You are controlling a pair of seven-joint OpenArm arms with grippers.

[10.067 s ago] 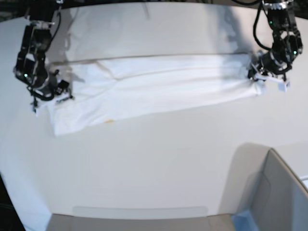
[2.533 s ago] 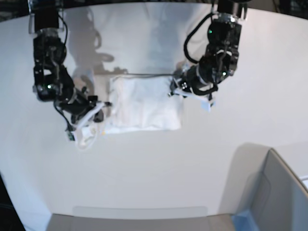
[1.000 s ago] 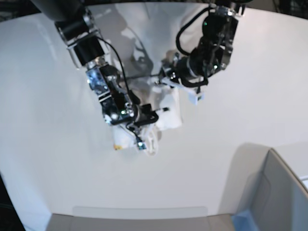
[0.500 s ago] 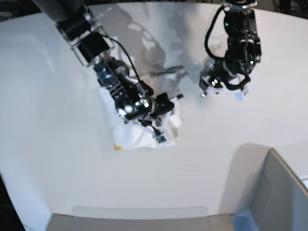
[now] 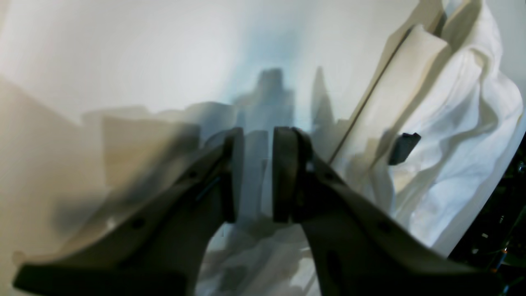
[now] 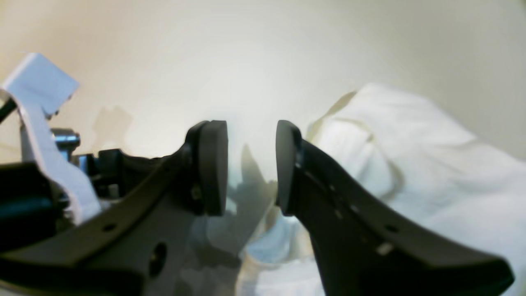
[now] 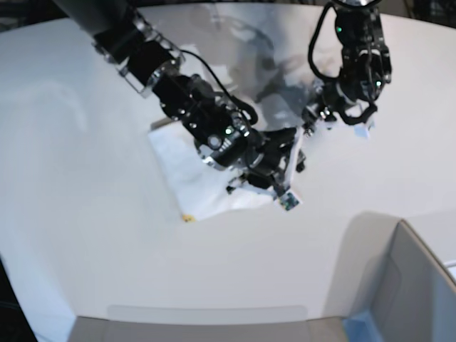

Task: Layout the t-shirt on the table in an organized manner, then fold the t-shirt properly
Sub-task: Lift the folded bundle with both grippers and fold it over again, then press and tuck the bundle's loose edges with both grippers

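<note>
The t-shirt [image 7: 194, 184] lies folded into a small white bundle mid-table, with a yellow-orange speck of print at its near corner. My right arm reaches across it, and the right gripper [image 7: 286, 169] hangs open past the shirt's right edge. In the right wrist view the right gripper [image 6: 250, 164] has nothing between its pads, and the t-shirt [image 6: 431, 164] lies to its right. My left gripper [image 7: 313, 121] sits further right, off the cloth. In the left wrist view the left gripper [image 5: 257, 176] shows a narrow empty gap over the table [image 5: 123, 61], beside the t-shirt [image 5: 464, 135] and its black tag [image 5: 404, 148].
A grey box [image 7: 410, 285] with a blue corner [image 7: 360, 324] stands at the near right. The white table [image 7: 85, 214] stretches wide to the left and front of the shirt.
My right arm has swept rightward over the shirt, and its jaws have opened and let the cloth go. The left arm has pulled off the shirt's top edge to the right.
</note>
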